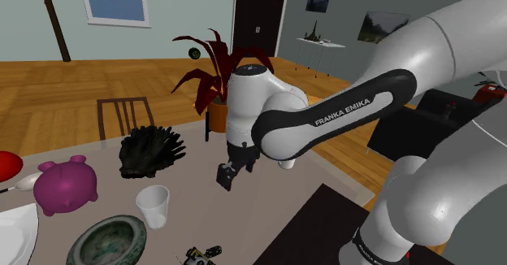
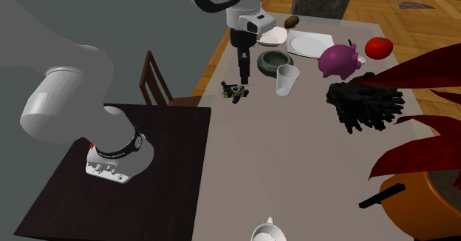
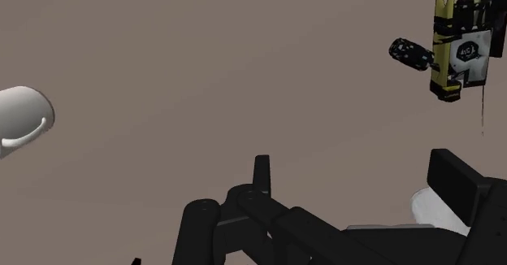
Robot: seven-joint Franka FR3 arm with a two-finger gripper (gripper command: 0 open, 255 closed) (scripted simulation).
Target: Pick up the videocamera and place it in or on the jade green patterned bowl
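**Gripper spread & empty, off to one side of target**

Hung above the table w/ fingers apart, just bare tabletop btwn them. Judged that as the approach step: set wide to drop round the target, w/ the pick not yet begun. Spotted the videocamera lying on the table beyond the wider finger, not btwn the two, so prob. needed a sideways shift before any descent. Noted the green mottled bowl open side up, near the videocamera but apart, w/ a white cup just beside the bowl: reckoned on a short carry, and on the cup as a poss. snag.

Got the layout from the second ext. view: gripper hanging near both bowl and videocamera. Got the detail from the wrist view: yellow-and-black body, white panel, small black barrel alongside. Caught the videocamera cut by the shoulder view's bottom edge, w/ bowl and cup to its left.
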